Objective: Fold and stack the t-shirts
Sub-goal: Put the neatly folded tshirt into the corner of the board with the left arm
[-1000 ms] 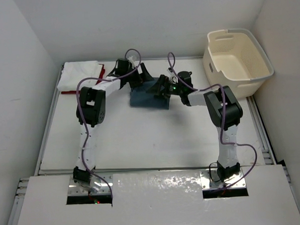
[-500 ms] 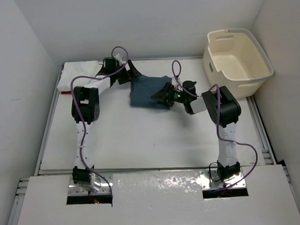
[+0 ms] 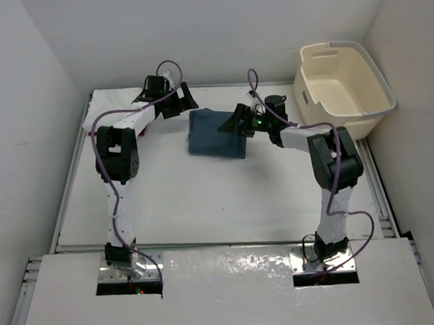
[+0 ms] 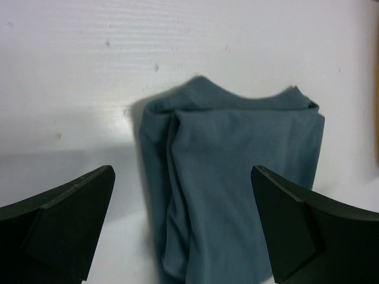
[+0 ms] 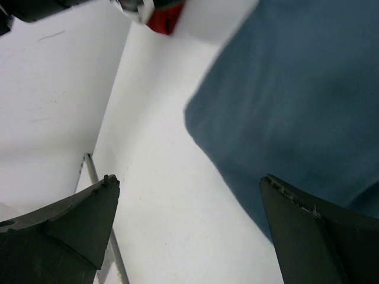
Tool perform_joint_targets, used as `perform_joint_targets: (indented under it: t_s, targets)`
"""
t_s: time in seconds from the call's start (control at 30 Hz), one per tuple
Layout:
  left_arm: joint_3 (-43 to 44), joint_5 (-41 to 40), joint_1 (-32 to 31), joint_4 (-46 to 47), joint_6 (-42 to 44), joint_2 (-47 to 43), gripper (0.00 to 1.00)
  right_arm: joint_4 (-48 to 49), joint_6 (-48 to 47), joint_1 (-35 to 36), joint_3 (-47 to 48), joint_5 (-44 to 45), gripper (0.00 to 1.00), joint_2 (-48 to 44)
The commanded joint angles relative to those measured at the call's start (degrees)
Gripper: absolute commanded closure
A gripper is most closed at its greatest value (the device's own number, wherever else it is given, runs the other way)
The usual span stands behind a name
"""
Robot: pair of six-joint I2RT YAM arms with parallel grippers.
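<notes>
The dark teal-blue t-shirt point(image 3: 216, 134) lies folded in a neat rectangle at the back middle of the table, and its creased folds point(image 4: 237, 177) show in the lower middle of the left wrist view. My left gripper point(image 3: 187, 99) point(image 4: 182, 177) hovers open just beyond the shirt's far left corner, holding nothing. At the shirt's right edge point(image 5: 296, 100) my right gripper point(image 3: 238, 123) point(image 5: 189, 180) is open and empty as well. The white t-shirt point(image 3: 108, 104) lies at the back left, partly behind the left arm. Only a scrap of the deep red t-shirt point(image 5: 166, 18) shows.
A cream plastic laundry basket point(image 3: 343, 81) stands at the back right corner. Metal rails point(image 3: 68, 183) border the table on both sides. White walls close in on three sides. Both arms reach across the back half of the table.
Both grippers have drawn back off the teal shirt, the left one towards the back left, the right one to the shirt's right edge. The shirt now lies flat as a tidy rectangle.
</notes>
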Motion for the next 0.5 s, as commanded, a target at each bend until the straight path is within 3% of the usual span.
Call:
perform_joint_targets:
  t_s: [0.0,0.17,0.47]
  targets:
    - [-5.09,-2.54,-1.02,-4.51,4.80,-8.50,0.00,-3.73,-7.42,-0.30,-0.95,2.02,0.01,-7.00]
    - [-13.53,-3.51,-4.36,-3.54,8.24,-12.29,0.00,-9.68,-12.67,-0.30,-4.05,7.20,0.01,-12.37]
    - [-13.55,-4.91,-5.68,-5.39,8.24,-9.39,0.02,-16.10,-18.75,-0.39,-6.77,10.73,0.01,-20.46]
